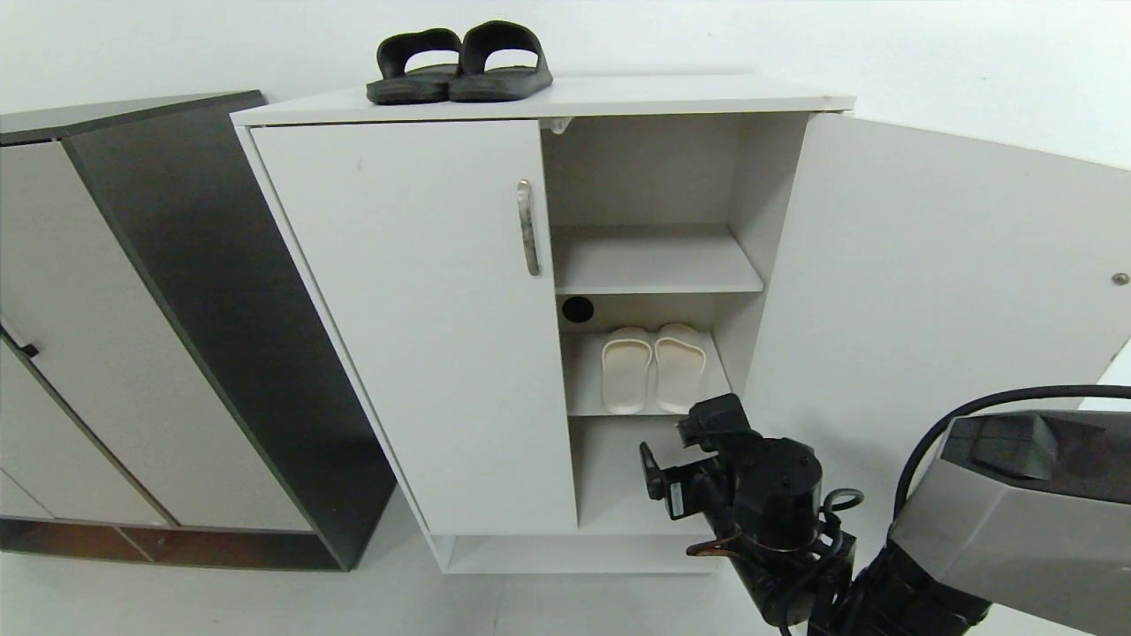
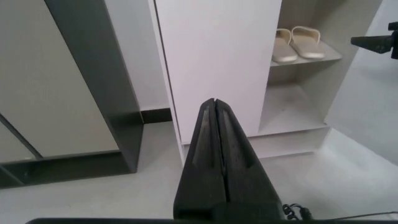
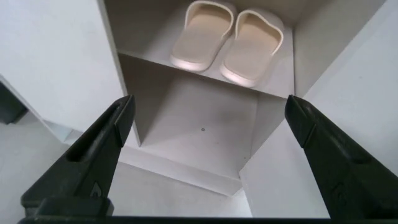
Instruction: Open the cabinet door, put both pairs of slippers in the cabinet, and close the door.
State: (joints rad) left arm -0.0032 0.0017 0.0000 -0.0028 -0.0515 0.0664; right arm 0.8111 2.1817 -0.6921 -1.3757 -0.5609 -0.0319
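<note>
The right gripper (image 3: 208, 106) has its fingers (image 3: 93, 155) spread wide with nothing between them. It hangs low in front of the open half of the cabinet (image 1: 548, 95). Just past it, at 12 o'clock in the head view, the white slippers (image 1: 654, 367) lie side by side and touching on the middle shelf (image 1: 581, 382), so that pair looks done. The left gripper (image 2: 214, 109) has its fingers pressed flat together, holding nothing, and faces the shut left door (image 1: 415, 309). The right door (image 1: 928, 291) stands swung out at 3 o'clock.

The black slippers (image 1: 459, 66) sit on the cabinet's top at 11 o'clock from the right gripper, well apart from it. The two touch along their inner edges, straps up. They look like moulded foam: light, bendy and not fragile, with a matte skin that should not slip much. The best hold is probably a pinch across the two neighbouring straps where they meet, so both come away together. A grip on one sole edge would likely leave its mate behind.
</note>
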